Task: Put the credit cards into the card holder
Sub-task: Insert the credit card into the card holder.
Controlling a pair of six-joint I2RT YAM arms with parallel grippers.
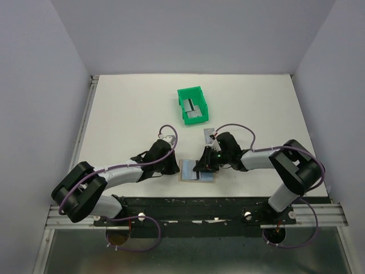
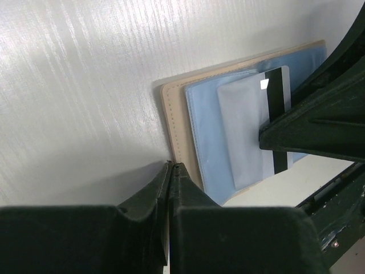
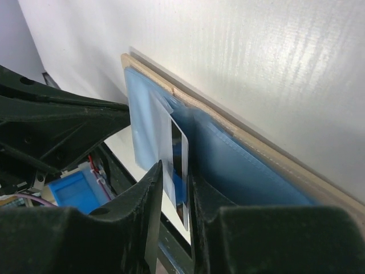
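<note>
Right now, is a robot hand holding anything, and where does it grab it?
The right gripper pinches the striped card by one end, over the open wallet. The left gripper is shut on nothing, at the wallet's edge.

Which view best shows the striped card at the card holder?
Left wrist: the striped card faces the camera, partly tucked into a blue pocket of the card holder. Right wrist shows it edge-on, held by the right tool. Top external partly hides it under that tool.
</note>
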